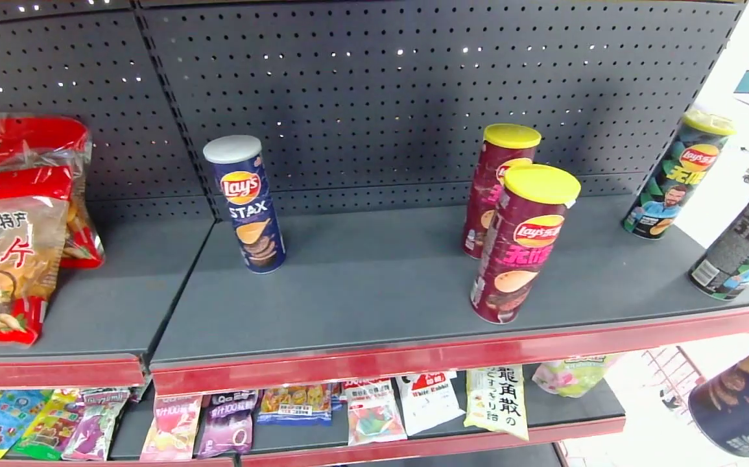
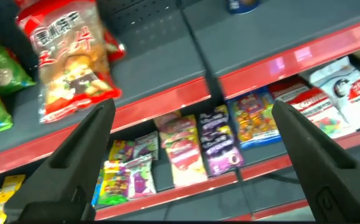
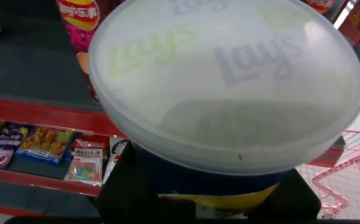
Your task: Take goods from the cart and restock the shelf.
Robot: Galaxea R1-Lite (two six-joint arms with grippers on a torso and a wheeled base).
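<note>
While the right gripper (image 3: 208, 196) is clamped on a dark blue can (image 3: 230, 81), with its dark fingers pressing the body from both sides, that can (image 1: 744, 399) shows tilted at the lower right of the head view. It is past the right end of the shelf (image 1: 374, 279) and not on any board. A pale see-through lid closes it, so what it holds is hidden. Beyond it in the right wrist view stands a pink wire cart (image 3: 348, 168); I cannot tell what is in it.

The left gripper (image 2: 194, 112) is spread wide with nothing between its fingers. It sits in front of the shelf's red front edge, with the lower board's packets behind it.

On the upper board in the head view, a white-lidded blue can (image 1: 244, 204) stands upright left of centre, near the back panel. Right of centre are two maroon cans (image 1: 523, 243) with yellow lids, one close behind the other; whether they touch I cannot tell. At the right edge of the frame stand two green-and-black cans (image 1: 676, 175), one at the back and one at the front corner. Every can is lidded.

At the left of the frame, on the adjoining board, two red snack bags (image 1: 11, 253) stand one behind the other. The front bag's clear panel shows pale brown pieces inside.

Along the bottom of the frame, the lower board holds a row of flat sweet packets (image 1: 228, 421) lying side by side.
</note>
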